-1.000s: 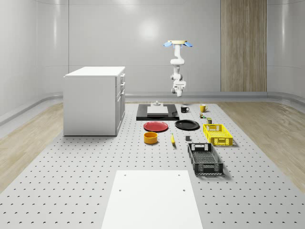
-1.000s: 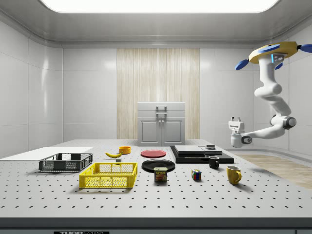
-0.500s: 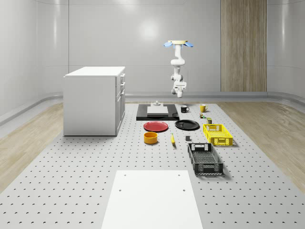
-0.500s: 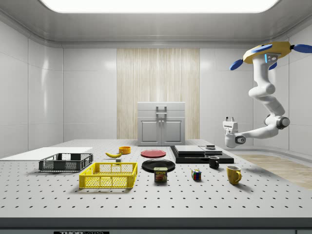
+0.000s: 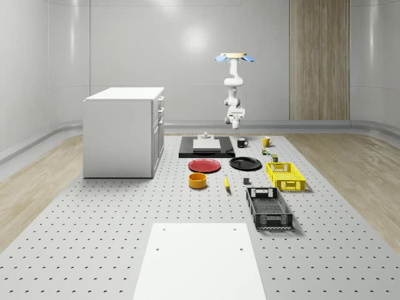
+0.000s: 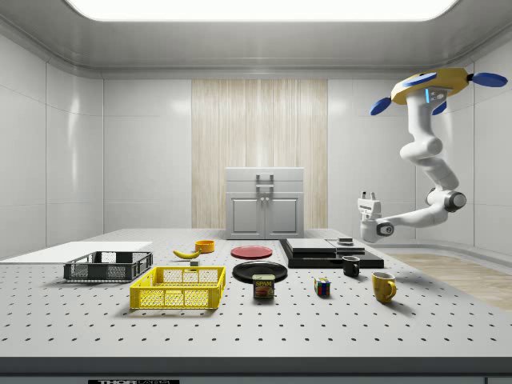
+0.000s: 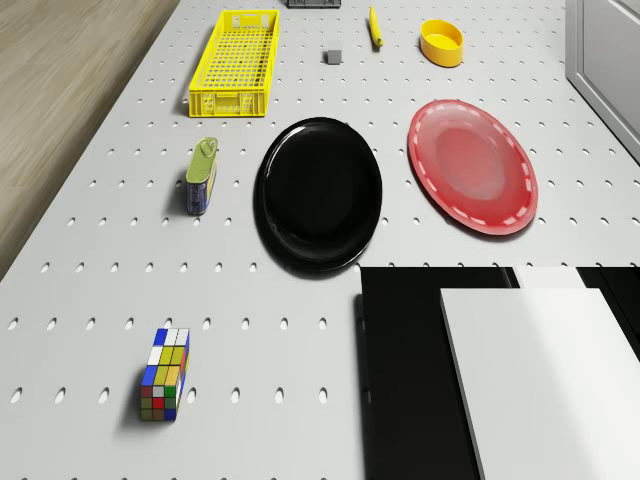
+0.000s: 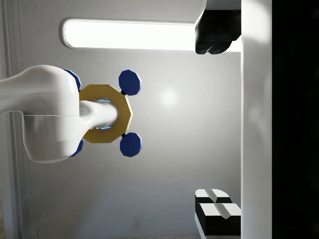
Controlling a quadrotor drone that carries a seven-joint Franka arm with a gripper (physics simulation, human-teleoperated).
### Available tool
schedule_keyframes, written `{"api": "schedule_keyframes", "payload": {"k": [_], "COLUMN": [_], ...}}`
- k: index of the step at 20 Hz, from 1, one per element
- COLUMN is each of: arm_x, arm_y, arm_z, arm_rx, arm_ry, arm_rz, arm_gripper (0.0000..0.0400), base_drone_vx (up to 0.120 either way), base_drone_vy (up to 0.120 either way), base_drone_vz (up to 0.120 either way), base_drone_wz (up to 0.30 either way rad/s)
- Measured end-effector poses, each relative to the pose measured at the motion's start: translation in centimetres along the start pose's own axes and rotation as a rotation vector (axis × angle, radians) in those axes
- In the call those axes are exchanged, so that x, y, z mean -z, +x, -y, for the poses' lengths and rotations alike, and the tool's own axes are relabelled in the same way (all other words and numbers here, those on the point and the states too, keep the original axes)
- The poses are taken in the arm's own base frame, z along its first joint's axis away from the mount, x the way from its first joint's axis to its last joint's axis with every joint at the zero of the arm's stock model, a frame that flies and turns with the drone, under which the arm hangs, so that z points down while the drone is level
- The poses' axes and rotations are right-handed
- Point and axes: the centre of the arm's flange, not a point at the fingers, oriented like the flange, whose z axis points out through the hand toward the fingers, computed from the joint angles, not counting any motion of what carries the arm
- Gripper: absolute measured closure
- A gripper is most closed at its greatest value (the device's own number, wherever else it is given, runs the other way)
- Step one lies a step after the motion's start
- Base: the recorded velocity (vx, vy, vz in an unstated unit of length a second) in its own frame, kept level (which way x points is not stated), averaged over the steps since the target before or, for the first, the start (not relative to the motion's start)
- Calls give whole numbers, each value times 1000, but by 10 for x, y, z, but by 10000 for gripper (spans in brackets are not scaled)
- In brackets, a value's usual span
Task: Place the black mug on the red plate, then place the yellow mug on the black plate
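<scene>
The black mug (image 5: 242, 142) (image 6: 351, 266) stands on the table beside the black slab, and the yellow mug (image 5: 265, 141) (image 6: 384, 286) stands a little apart from it. The red plate (image 5: 205, 165) (image 7: 472, 165) and the black plate (image 5: 245, 164) (image 7: 320, 193) lie side by side, both bare. The drone (image 6: 432, 84) hovers high over the table's far end. My gripper (image 6: 369, 194) (image 5: 235, 115) hangs well above the black mug, pointing upward. In the wrist view the gripper (image 8: 219, 124) is open and holds nothing, its fingers (image 8: 217, 37) far apart.
A black slab with a white block (image 7: 540, 370) lies by the plates. A Rubik's cube (image 7: 165, 373), a can (image 7: 202, 175), a yellow crate (image 7: 235, 62), a yellow bowl (image 7: 442, 42) and a banana (image 7: 374, 25) are on the table. A white cabinet (image 5: 124, 131) stands at the whole-scene view's left.
The drone and arm have drifted toward the side view's left, bringing the gripper closer to above the black mug but keeping it at about the same height. The mugs and plates have not moved.
</scene>
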Motion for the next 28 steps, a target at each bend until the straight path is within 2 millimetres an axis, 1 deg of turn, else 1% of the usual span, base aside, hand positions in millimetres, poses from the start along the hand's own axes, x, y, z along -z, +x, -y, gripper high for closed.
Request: {"api": "schedule_keyframes", "payload": {"k": [5, 8, 10, 12, 14, 16, 17, 19, 21, 24, 26, 28], "arm_x": [0, -2, -4, -9, -19, -35, -47, -76, -111, -155, -174, -185], "arm_y": [-6, -14, -21, -30, -41, -54, -60, -69, -71, -60, -49, -38], "arm_z": [6, 13, 20, 28, 40, 52, 58, 66, 67, 56, 44, 33], "arm_rx": [1, 3, 5, 7, 11, 15, 18, 23, 28, 35, 40, 45], "arm_ry": [-59, -129, -200, -297, -429, -601, -703, -932, -1178, -1520, -1701, -1839], "arm_rz": [-65, -138, -210, -309, -442, -614, -716, -944, -1188, -1525, -1703, -1838], "arm_gripper": [0, 0, 0, 0, 0, 0, 0, 0, 0, 0, 0, 0], "base_drone_vx": [0, 0, 0, 0, 0, 0, 0, 0, 0, 0, 0, 0], "base_drone_vy": [0, 0, 0, 0, 0, 0, 0, 0, 0, 0, 0, 0], "base_drone_vz": [-120, -13, 0, -120, -120, -120, -120, -120, -120, -120, -120, -120], "base_drone_wz": [0, 0, 0, 0, 0, 0, 0, 0, 0, 0, 0, 0]}}
